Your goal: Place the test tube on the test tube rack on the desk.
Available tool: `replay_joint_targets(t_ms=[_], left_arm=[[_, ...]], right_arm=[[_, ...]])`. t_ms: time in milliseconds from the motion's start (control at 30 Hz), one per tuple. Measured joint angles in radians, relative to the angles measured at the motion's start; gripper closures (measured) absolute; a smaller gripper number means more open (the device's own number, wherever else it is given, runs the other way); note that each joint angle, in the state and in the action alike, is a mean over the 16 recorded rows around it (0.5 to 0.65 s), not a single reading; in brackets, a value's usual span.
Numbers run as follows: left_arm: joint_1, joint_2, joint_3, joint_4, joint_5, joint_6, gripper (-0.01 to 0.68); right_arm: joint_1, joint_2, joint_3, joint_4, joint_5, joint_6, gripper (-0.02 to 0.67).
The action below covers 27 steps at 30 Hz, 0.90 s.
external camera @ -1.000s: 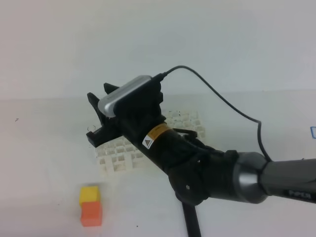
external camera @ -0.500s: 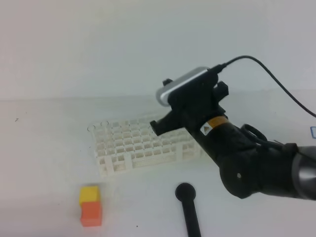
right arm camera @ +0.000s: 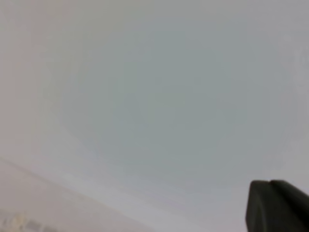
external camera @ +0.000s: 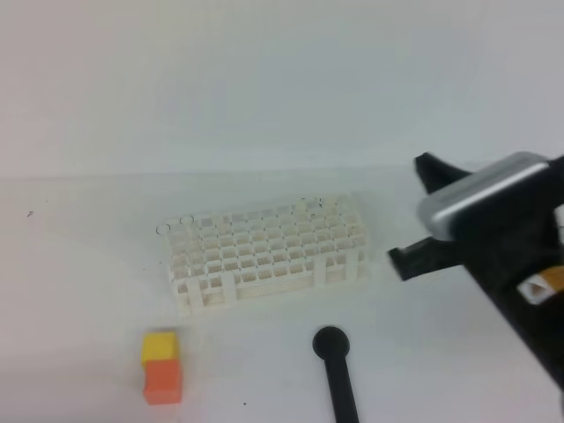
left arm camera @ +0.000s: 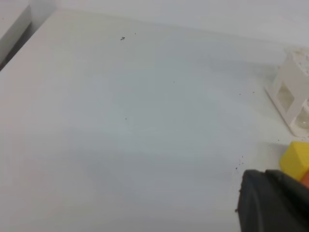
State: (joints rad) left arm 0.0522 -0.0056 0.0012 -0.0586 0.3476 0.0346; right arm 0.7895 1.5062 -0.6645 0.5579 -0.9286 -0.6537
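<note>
- The test tube rack (external camera: pixel 264 256), a white plastic lattice of small square holes on short legs, stands mid-frame on the desk (external camera: pixel 79 264); clear tube rims show at its far left and far right corners.
- Bare, smooth white desktop lies open on every side of the rack.
- A yellow-and-orange block (external camera: pixel 162 367) sits lower left, well apart from it.
- A black round-headed rod (external camera: pixel 335 374) lies near the bottom centre.
- The right gripper (external camera: pixel 410 262), matte black, hangs at the right edge with its jaws closed, holding nothing visible.
- The left gripper (left arm camera: pixel 273 203) is closed too, a dark tip in the wrist view's lower right.
</note>
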Motion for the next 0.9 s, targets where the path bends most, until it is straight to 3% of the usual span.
replay_joint_targets(t_ms=[233, 433, 633, 900], left_arm=[[0.0, 0.001, 0.0, 0.0, 0.0, 0.0, 0.674], [0.0, 0.001, 0.0, 0.0, 0.0, 0.0, 0.674], [0.0, 0.002, 0.0, 0.0, 0.0, 0.0, 0.674], [0.0, 0.002, 0.0, 0.0, 0.0, 0.0, 0.674]], right_arm=[[-0.005, -0.396, 0.138, -0.117, -0.016, -0.037, 0.65], [-0.066, -0.672, 0.166, -0.277, 0.135, -0.04, 0.65], [-0.17, -0.842, 0.182, -0.405, 0.398, -0.041, 0.65], [-0.374, -1.05, 0.283, -0.454, 0.671, -0.043, 0.65]])
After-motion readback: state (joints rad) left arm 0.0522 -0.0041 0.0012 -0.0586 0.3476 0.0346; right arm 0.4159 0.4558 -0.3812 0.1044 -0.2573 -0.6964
